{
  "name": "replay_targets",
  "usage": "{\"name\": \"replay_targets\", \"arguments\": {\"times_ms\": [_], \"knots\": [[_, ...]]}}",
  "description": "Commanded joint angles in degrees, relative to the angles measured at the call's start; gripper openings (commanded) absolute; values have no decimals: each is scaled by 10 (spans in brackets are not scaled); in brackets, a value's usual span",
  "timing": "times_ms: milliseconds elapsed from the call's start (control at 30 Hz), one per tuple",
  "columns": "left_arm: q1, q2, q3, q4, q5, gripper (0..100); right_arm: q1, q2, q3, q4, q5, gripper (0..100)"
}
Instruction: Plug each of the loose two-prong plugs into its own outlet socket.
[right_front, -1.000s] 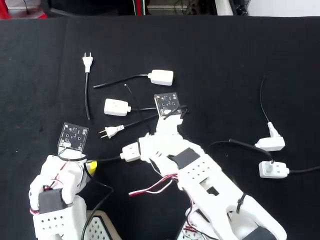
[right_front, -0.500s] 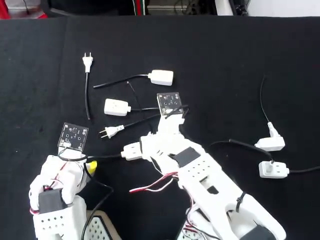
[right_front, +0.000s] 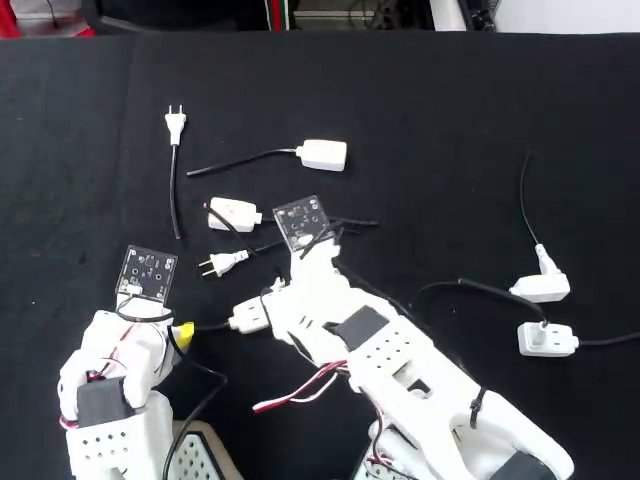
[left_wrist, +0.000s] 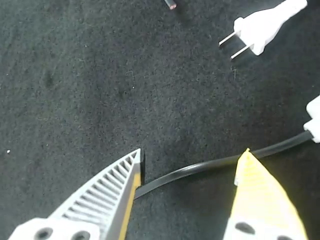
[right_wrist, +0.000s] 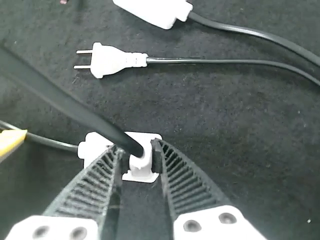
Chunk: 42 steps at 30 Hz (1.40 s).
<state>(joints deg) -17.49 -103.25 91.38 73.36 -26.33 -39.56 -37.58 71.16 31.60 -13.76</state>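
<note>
A white two-prong plug on a black cord lies flat at ten o'clock on the desk, prongs toward twelve. A second white plug lies near centre, prongs toward nine. A white oblong socket and a second white socket lie unplugged between them. A white plug sits pinched in the right claw.

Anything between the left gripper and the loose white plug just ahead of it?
Only a black cable, lying across the cloth right at the open left gripper; past it, bare cloth up to the plug.
</note>
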Motion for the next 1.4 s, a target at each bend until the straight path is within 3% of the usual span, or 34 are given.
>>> {"name": "replay_targets", "arguments": {"times_ms": [0, 233, 400, 667, 800, 933, 1100, 1233, 1367], "knots": [[-5, -2, -3, 1, -4, 296, -25, 6, 22, 6, 36, 11], [-5, -2, 0, 2, -27, 296, 18, 6, 30, 2, 107, 11], [-5, -2, 3, 2, -31, 296, 80, 4, 21, -18, 127, 11], [-5, -2, 3, 2, -31, 296, 106, 4, 20, -52, 142, 11], [-5, -2, 3, 2, -31, 296, 77, 3, 22, -49, 112, 11], [-5, -2, 3, 2, -31, 296, 42, 2, -11, 20, 60, 11], [-5, -2, 3, 2, -31, 296, 107, 1, -73, 55, 33, 11], [-5, -2, 3, 2, -31, 296, 115, 1, -95, 54, 11, 11], [1, -2, 2, 1, -31, 296, 183, 1, -122, 41, 1, 11]]}}
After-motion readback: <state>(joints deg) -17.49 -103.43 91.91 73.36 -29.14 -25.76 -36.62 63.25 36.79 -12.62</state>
